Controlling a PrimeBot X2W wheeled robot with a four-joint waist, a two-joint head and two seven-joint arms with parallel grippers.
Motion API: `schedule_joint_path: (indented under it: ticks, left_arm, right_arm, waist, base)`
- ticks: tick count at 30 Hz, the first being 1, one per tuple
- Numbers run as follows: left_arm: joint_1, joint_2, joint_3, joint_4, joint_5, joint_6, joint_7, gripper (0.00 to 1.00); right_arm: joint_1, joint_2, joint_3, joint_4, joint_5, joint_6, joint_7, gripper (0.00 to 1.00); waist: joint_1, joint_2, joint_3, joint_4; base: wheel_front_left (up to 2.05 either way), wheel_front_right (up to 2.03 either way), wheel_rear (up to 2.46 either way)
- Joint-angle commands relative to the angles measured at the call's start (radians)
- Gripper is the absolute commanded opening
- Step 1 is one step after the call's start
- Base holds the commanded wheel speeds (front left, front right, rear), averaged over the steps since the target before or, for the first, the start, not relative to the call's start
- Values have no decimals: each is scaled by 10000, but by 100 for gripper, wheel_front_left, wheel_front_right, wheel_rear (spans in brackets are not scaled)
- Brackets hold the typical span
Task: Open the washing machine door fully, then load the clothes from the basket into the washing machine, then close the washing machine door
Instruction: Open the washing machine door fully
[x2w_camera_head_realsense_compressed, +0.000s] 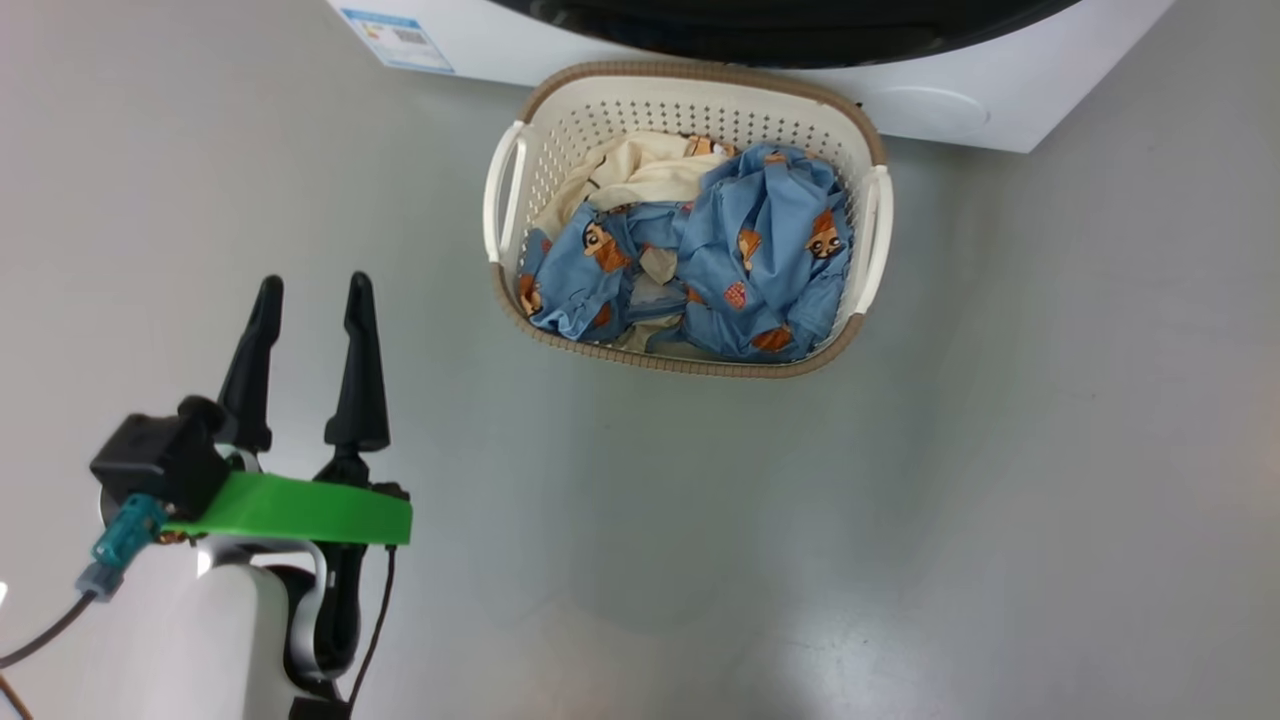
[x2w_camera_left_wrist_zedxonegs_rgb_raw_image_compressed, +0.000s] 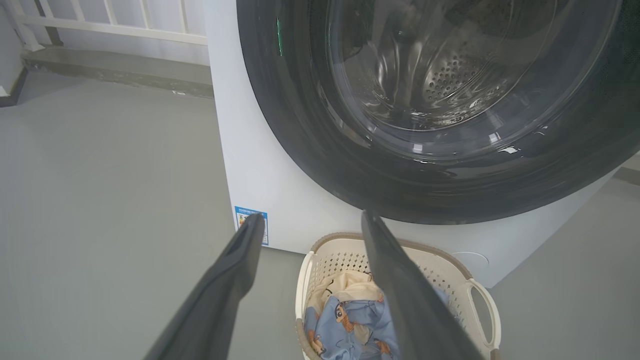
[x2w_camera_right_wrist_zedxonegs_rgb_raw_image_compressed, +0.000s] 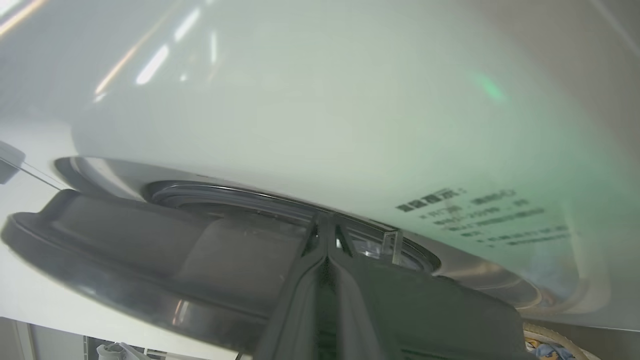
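Note:
The cream basket (x2w_camera_head_realsense_compressed: 690, 366) stands on the floor in front of the white washing machine (x2w_camera_head_realsense_compressed: 980, 100), holding the blue printed clothes (x2w_camera_head_realsense_compressed: 760, 240) and a cream cloth (x2w_camera_head_realsense_compressed: 640, 165). My left gripper (x2w_camera_head_realsense_compressed: 313, 283) hovers open and empty, left of the basket and nearer to me. Its wrist view looks past the open left gripper (x2w_camera_left_wrist_zedxonegs_rgb_raw_image_compressed: 312, 216) at the glossy black washing machine door (x2w_camera_left_wrist_zedxonegs_rgb_raw_image_compressed: 300, 125), the basket (x2w_camera_left_wrist_zedxonegs_rgb_raw_image_compressed: 330, 237) and the clothes (x2w_camera_left_wrist_zedxonegs_rgb_raw_image_compressed: 345, 320). My right gripper (x2w_camera_right_wrist_zedxonegs_rgb_raw_image_compressed: 326, 225) is shut, its tips at the door's edge (x2w_camera_right_wrist_zedxonegs_rgb_raw_image_compressed: 125, 270) where it meets the white front (x2w_camera_right_wrist_zedxonegs_rgb_raw_image_compressed: 325, 100).
Grey floor lies all around the basket. A blue label (x2w_camera_left_wrist_zedxonegs_rgb_raw_image_compressed: 242, 220) sits low on the machine's front corner. Behind and left of the machine are a white railing (x2w_camera_left_wrist_zedxonegs_rgb_raw_image_compressed: 100, 25) and a low concrete curb (x2w_camera_left_wrist_zedxonegs_rgb_raw_image_compressed: 115, 70).

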Motion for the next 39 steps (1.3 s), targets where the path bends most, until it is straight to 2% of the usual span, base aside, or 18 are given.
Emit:
schedule_joint_path:
  ticks: [1,13,28,39]
  left_arm:
    - [-171,248,273,-254,-71,76,-63,100]
    - [5,248,298,-66,-97,156,-63,100]
    - [914,248,536,276,281,114,-63,100]
    - [1793,248,395,609,527,52,-63,100]
  right_arm:
    - [-244,70,74,-192,249,16,157,0]
    - [305,206,425,19,513,16,987,0]
    - [3073,791,368,-669,1449,16,1798,0]
    - [4999,1045,330,-1099,1797,16,2442,0]
  waist:
    - [1,0,78,83]
    - [1,0,-480,136]
    - [1,0,-2353,35]
    - [1,0,-3847,471]
  base:
    - [0,0,0]
    - [0,0,0]
    - [0,0,0]
    - [0,0,0]
